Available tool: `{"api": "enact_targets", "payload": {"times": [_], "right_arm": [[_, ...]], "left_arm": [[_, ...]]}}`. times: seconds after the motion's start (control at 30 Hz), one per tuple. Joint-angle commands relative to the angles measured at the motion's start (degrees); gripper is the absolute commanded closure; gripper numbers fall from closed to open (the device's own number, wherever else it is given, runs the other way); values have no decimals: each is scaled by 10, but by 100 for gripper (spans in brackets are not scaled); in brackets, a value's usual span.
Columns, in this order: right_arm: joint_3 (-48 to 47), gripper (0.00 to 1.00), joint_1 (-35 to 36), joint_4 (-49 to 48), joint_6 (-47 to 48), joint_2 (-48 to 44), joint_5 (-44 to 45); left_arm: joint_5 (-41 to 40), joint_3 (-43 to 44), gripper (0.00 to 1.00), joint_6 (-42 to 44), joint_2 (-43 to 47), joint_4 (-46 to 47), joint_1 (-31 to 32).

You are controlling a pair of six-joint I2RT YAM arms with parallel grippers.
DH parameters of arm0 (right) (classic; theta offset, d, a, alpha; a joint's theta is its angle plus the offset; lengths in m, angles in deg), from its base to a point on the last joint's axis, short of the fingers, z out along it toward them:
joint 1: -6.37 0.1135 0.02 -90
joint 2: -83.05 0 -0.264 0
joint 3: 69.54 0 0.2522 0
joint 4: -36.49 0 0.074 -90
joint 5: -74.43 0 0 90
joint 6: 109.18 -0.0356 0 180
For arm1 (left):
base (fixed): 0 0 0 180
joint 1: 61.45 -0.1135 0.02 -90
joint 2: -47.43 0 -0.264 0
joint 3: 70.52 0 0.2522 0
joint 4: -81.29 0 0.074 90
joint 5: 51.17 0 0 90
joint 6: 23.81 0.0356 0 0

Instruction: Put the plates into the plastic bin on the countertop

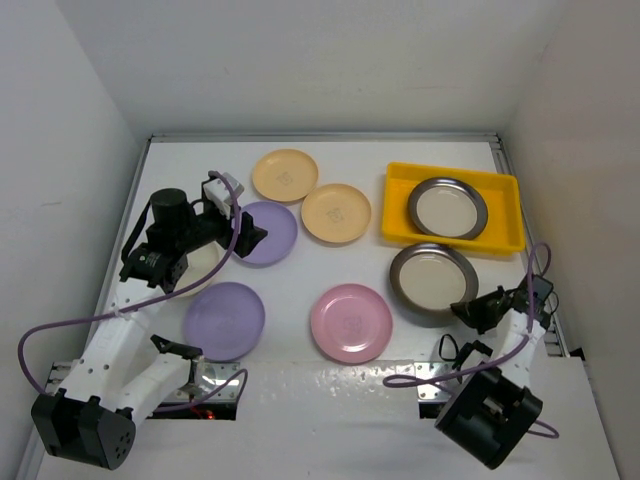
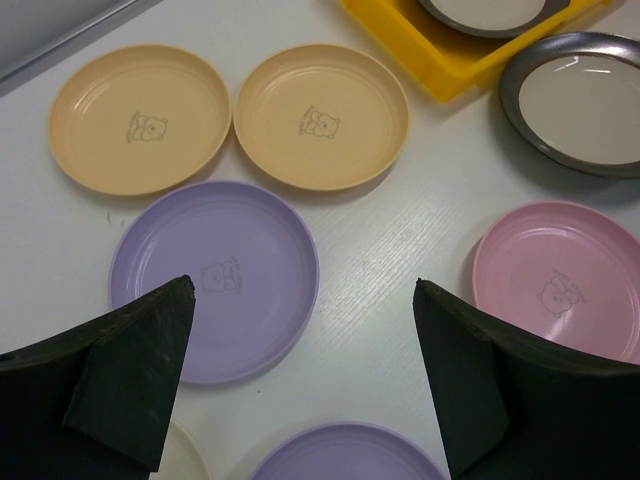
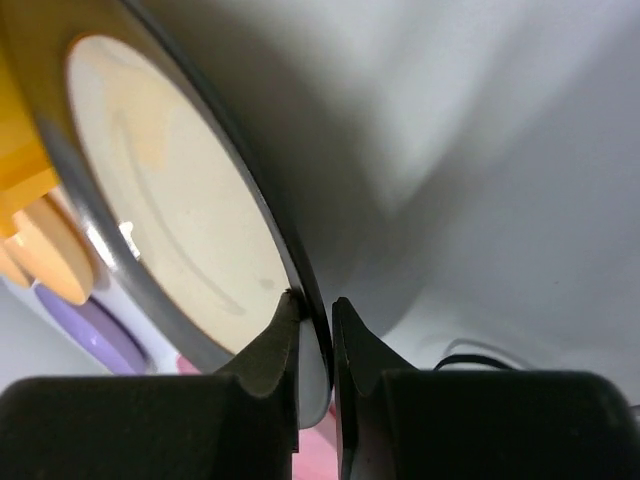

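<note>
- Yellow bin (image 1: pixel 400 228) sits at the far right of the table (image 1: pixel 300 270); its long side runs left to right, slightly skewed.
- One dark-rimmed plate (image 1: pixel 447 208) lies flat in the bin, face up, filling about half of it. By my count that is the only plate put away.
- The second dark-rimmed plate (image 1: pixel 433 283) is on the table just in front of the bin's near wall, face up. Being round, it has no long axis.
- The right fingers (image 3: pixel 315 330) are narrowed on this plate's near-right rim, one above and one below. I cannot tell whether the plate is lifted yet.
- The left fingers (image 2: pixel 305 300) stand wide and hold nothing, above the far lavender plate (image 2: pixel 213 280).
- Left to move, as I judge it: the gripped plate, two orange plates (image 1: pixel 285 175) (image 1: pixel 336 213), both lavender ones (the near one (image 1: pixel 224 320)), the pink plate (image 1: pixel 350 323), and a cream plate (image 2: pixel 183 460) mostly hidden under the left arm.
- The bin looks about two plates wide, so the rest will likely need stacking.
</note>
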Motion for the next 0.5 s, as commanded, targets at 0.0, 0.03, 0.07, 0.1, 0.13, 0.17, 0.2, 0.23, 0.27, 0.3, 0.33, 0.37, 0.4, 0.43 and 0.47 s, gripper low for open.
{"api": "enact_targets", "payload": {"times": [0.0, 0.03, 0.07, 0.1, 0.13, 0.17, 0.2, 0.23, 0.27, 0.3, 0.33, 0.37, 0.4, 0.43, 0.47], "right_arm": [[-42, 100, 0, 64, 18, -14, -10], [-52, 100, 2, 73, 23, -13, -18], [-76, 100, 12, 89, 26, -13, -45], [-80, 100, 15, 100, 29, -11, -54], [-84, 100, 24, 101, 30, -17, -78], [-87, 100, 37, 101, 28, -18, -96], [-90, 100, 50, 105, 23, -30, -99], [-92, 100, 57, 107, 23, -34, -107], [-95, 100, 71, 110, 30, -39, -109], [-100, 100, 84, 118, 33, -46, -112], [-107, 100, 92, 121, 37, -50, -112], [-115, 100, 112, 133, 44, -51, -123], [-122, 100, 120, 136, 46, -50, -129], [-126, 100, 128, 142, 46, -49, -134], [-131, 100, 142, 146, 54, -48, -138]], "left_arm": [[11, 10, 9, -9, 11, 5, 6], [11, 10, 9, -9, 11, 5, 6], [11, 10, 9, -9, 11, 5, 6], [11, 10, 9, -9, 11, 5, 6], [11, 16, 9, -4, 11, 5, 6], [11, 16, 9, -4, 11, 5, 6], [11, 16, 9, -4, 11, 5, 6], [11, 16, 9, -4, 11, 5, 6], [11, 16, 9, -4, 11, 5, 11], [11, 16, 9, -4, 11, 5, 11], [16, 16, 9, 1, 11, 5, 11], [16, 21, 9, 1, 6, 5, 11], [16, 21, 9, 1, 6, 5, 11], [16, 21, 9, 1, 6, 5, 11], [16, 21, 9, 1, 0, 5, 11]]}}
